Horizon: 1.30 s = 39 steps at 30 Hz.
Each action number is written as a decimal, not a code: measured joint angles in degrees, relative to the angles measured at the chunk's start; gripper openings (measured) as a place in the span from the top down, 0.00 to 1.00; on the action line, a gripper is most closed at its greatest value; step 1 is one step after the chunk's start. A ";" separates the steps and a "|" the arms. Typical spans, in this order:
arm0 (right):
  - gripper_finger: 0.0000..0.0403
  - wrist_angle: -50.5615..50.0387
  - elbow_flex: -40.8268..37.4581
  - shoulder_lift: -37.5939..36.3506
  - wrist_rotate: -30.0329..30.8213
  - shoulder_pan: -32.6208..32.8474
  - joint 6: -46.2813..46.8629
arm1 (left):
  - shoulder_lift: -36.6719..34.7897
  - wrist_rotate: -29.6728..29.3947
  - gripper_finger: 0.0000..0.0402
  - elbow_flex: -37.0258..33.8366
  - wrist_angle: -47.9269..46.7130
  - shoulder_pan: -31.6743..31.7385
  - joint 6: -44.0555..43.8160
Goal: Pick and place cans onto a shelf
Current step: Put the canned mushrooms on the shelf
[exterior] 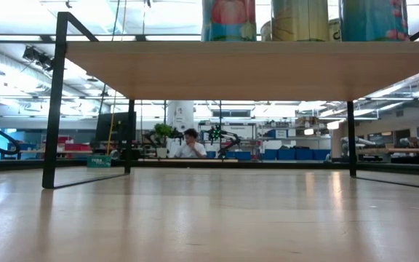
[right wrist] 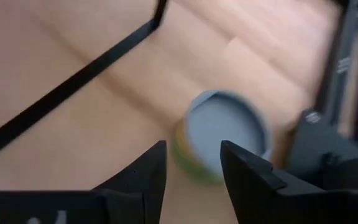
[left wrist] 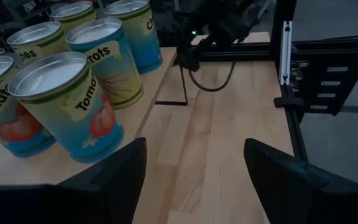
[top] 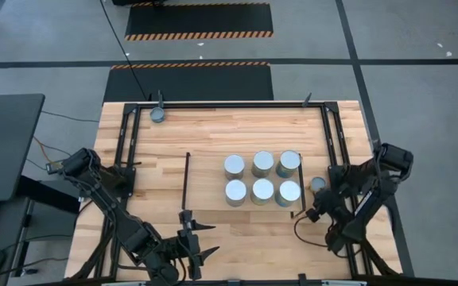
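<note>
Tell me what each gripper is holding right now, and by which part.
Nothing is held. The left gripper is open over bare table. The right gripper is open above a can, not touching it.

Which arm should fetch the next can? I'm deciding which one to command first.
Right, probably. The right tool hangs open just short of a loose can beside the shelf. The left tool sits open at the table's near edge, far from the other can.

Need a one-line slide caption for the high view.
Six cans grouped on the shelf; right gripper near a seventh can; left gripper open near the front edge.
</note>
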 joint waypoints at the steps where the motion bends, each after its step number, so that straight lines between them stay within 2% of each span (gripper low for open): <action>1: 0.61 -1.16 -0.34 -0.40 -0.21 -0.42 -0.02 | 0.00 0.01 0.32 0.00 -0.02 0.00 -0.03; 7: 0.61 -2.24 -1.30 -2.16 -1.64 -2.08 -0.46 | 0.00 0.21 0.32 0.00 0.06 0.00 -0.66; 18: 0.61 -1.76 -1.48 -0.06 -3.21 -6.31 -2.51 | 0.00 0.62 0.32 0.00 0.94 0.02 -0.62; 25: 0.61 0.36 -2.39 0.15 -4.89 -10.10 -7.56 | 0.00 0.76 0.32 0.00 1.07 0.02 -0.64; 32: 0.61 3.04 -0.63 -1.97 -9.97 -9.86 -12.70 | 0.00 3.19 0.32 0.00 1.33 0.00 -0.74; 39: 0.61 2.34 4.48 -4.97 -10.34 -7.36 -15.85 | 0.00 3.60 0.32 0.00 1.38 0.00 -1.08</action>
